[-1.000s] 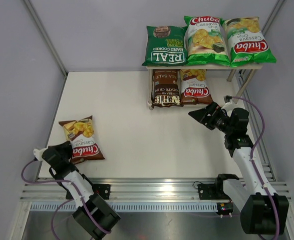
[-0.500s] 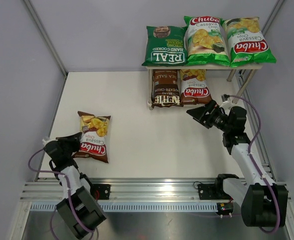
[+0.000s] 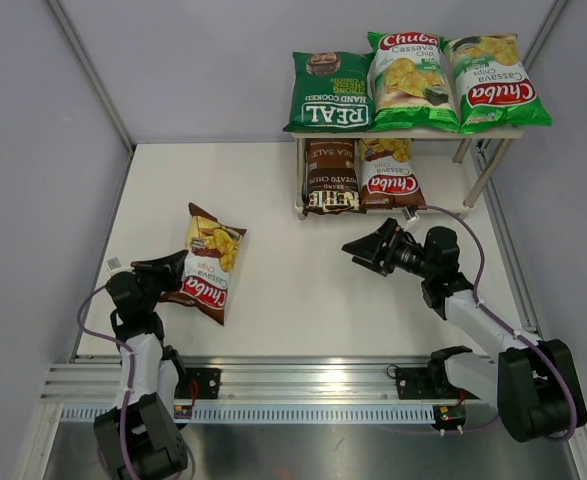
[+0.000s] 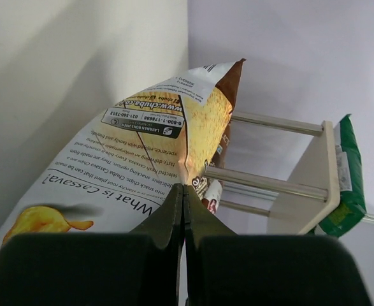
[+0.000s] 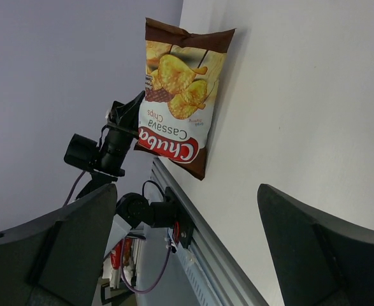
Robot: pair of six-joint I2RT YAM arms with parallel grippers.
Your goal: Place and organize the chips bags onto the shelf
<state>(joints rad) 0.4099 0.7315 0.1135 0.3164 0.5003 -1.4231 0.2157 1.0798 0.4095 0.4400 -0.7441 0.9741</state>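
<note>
My left gripper [image 3: 176,270] is shut on the edge of a brown-red Chuba bag [image 3: 207,263] and holds it over the left part of the table; the bag's printed back fills the left wrist view [image 4: 142,153], and its front shows in the right wrist view [image 5: 177,95]. My right gripper [image 3: 365,246] is open and empty, pointing left toward that bag. The shelf [image 3: 488,133] stands at the back right. On its top board lie the dark green REAL bag [image 3: 331,92] and two light green Chuba bags [image 3: 409,80] [image 3: 495,82]. Below lie the Kettle bag [image 3: 331,175] and a brown-red Chuba bag [image 3: 388,172].
The white table [image 3: 303,270] is bounded by grey walls and a metal rail [image 3: 303,375] at the near edge. The shelf's silver legs [image 4: 273,121] show in the left wrist view. The lower board has room at its right end.
My left gripper has carried the brown-red Chuba bag right and toward the middle, turning it. My right gripper has swung left, away from the shelf, toward that bag.
</note>
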